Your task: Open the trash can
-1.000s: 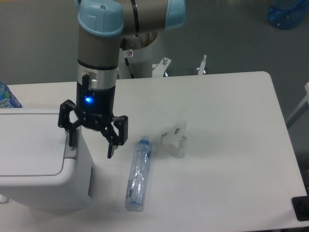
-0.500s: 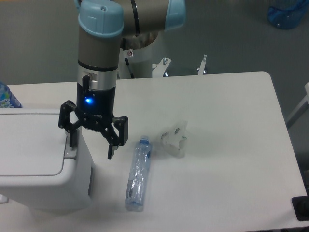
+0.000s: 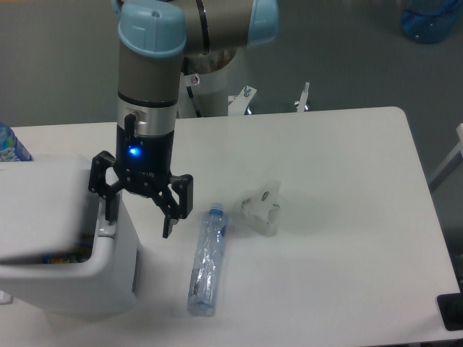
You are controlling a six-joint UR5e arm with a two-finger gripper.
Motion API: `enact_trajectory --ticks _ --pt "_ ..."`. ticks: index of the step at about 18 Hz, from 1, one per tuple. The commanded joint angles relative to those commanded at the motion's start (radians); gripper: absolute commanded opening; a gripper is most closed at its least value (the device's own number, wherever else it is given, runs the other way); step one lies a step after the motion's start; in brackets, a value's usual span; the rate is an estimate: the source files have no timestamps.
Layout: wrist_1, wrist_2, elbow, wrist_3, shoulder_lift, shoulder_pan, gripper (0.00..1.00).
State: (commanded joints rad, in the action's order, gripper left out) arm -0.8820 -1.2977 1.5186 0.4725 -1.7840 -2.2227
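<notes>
Gripper [image 3: 138,219] w/ fingers spread apart, one finger [image 3: 110,208] on the grey tab at the trash can [image 3: 69,282] edge, 9 o'clock on table [image 3: 340,238]. Lid [image 3: 40,206] tilted up, blurred. Bottle [image 3: 206,259] lies at gripper's 4 o'clock.

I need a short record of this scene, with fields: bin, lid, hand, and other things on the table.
bin: white trash can at the table's left front
lid: lid blurred and lifted on its right side, a dark gap with colourful contents showing beneath
hand: hand open, pointing down, one finger at the bin's right edge by the tab, the other finger above the table
bottle: clear bottle lying on its side, right of the bin
other: crumpled clear plastic piece right of the bottle
</notes>
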Motion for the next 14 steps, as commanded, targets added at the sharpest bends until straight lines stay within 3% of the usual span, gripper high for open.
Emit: enact_trajectory --ticks 4,7,11,14 --pt "-0.003 0.0 -0.02 0.0 -0.002 0.0 1.0" --pt "-0.009 -0.003 -0.072 -0.008 -0.005 0.0 1.0" --pt "-0.083 -0.142 -0.106 0.04 -0.008 -0.011 1.0" --pt "-0.127 -0.178 -0.11 0.109 -0.006 -0.049 1.0"
